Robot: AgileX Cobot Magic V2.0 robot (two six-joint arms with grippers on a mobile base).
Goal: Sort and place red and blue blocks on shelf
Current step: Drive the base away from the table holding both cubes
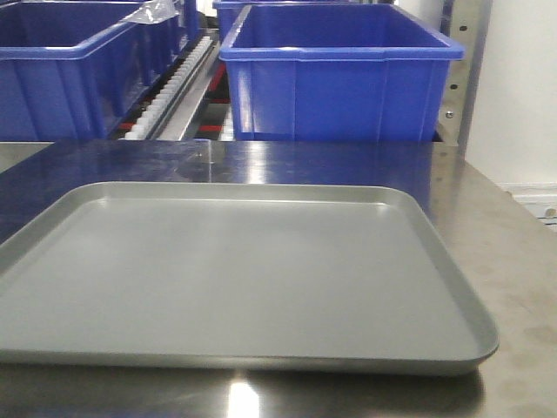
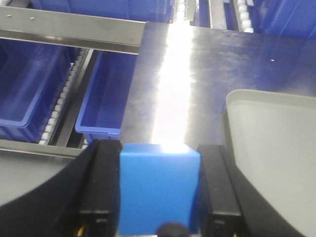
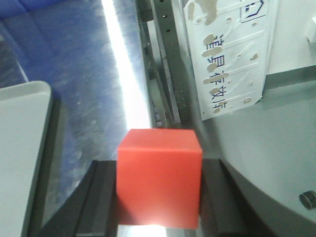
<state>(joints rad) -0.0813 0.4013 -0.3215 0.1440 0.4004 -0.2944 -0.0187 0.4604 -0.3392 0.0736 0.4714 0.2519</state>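
In the left wrist view my left gripper (image 2: 159,190) is shut on the blue block (image 2: 159,187), held above the steel tabletop (image 2: 197,64) left of the grey tray (image 2: 276,143). In the right wrist view my right gripper (image 3: 159,187) is shut on the red block (image 3: 159,177), held over the tabletop's right edge. The shelf shows in the left wrist view by its steel front rail (image 2: 74,29) and white rollers (image 2: 59,103), and in the front view by rollers (image 1: 170,91) between crates. Neither gripper nor block appears in the front view.
Large blue crates stand on the shelf behind the table (image 1: 339,74) and lower left (image 2: 29,84). The grey tray (image 1: 35,235) fills the table's middle. A perforated steel post (image 3: 168,64) and a white sign (image 3: 229,54) stand at the right.
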